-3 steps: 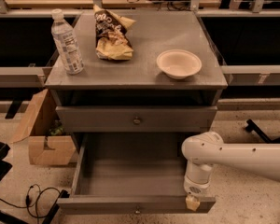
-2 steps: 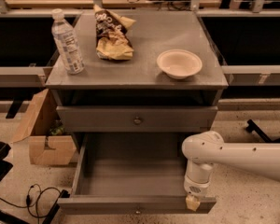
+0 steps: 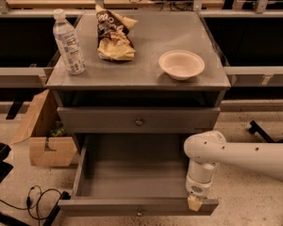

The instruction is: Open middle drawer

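Wide shallow grey metal middle drawer (image 3: 132,178) stands pulled out. White arm's gripper (image 3: 195,202) sits at its front right rim; open or closed, cannot tell.

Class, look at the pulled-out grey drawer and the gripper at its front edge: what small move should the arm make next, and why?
Probably lift the gripper straight up off the front rim and back away. The middle drawer already stands pulled well out with its grey tray exposed, and the gripper sits at the right end of the drawer front, so little pulling seems left.
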### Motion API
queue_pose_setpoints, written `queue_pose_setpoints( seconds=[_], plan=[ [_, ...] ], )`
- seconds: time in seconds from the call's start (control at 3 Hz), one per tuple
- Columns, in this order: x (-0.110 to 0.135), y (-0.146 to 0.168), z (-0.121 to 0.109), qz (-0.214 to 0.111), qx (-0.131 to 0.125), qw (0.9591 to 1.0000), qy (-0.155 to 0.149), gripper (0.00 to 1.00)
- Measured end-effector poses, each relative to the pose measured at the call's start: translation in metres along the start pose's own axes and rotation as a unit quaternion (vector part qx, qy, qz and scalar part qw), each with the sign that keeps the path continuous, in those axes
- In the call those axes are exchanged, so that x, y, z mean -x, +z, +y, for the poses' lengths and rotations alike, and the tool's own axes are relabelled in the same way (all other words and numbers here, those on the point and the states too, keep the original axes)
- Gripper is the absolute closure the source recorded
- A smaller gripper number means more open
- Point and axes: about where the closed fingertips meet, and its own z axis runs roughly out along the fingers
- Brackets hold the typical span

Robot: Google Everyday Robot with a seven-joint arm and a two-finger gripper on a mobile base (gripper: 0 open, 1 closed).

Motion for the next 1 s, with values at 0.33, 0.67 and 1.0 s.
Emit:
queue_pose_setpoints(
  seconds=[0.33, 0.67, 1.0],
  plan=[
    [0.0, -0.0028, 0.0019, 0.0, 0.004, 1.0, 0.0, 1.0],
    [0.0008, -0.0054, 0.0007, 0.001, 0.006, 1.0, 0.001, 1.0],
    [0.0016, -0.008, -0.0024, 0.003, 0.005, 1.0, 0.001, 1.0]
  ],
)
